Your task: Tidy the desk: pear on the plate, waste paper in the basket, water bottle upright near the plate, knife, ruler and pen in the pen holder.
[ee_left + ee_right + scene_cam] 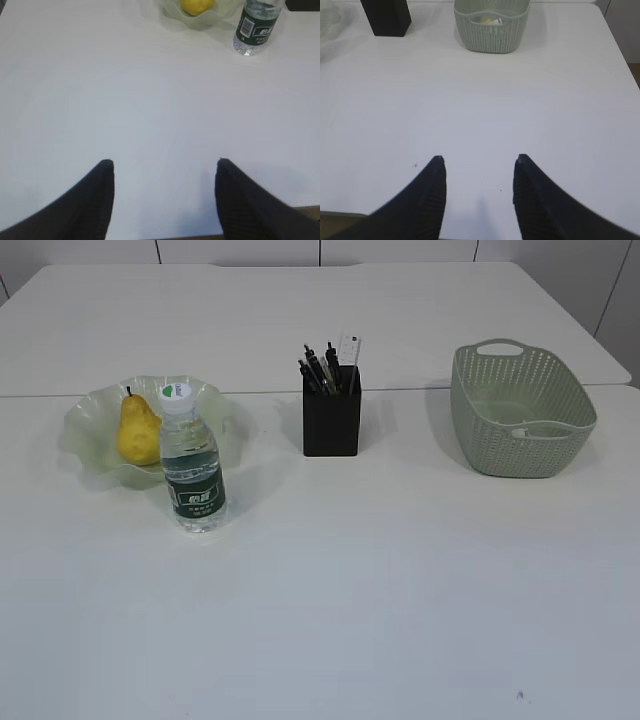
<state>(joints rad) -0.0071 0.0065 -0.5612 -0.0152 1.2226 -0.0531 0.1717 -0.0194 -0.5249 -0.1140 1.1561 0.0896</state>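
Pear (137, 430) on plate (88, 420), left | bottle (192, 462) upright beside it | pens in holder (331, 423), centre | paper (491, 21) in basket (520, 415), right | left gripper (164, 172), right gripper (479, 165) open, empty: tidying looks finished

You are looking at the big white desk (400, 580). The green plate (85, 425), the water bottle (192, 465), the black pen holder (331, 420) and the green basket (520, 415) are sitting right on it.
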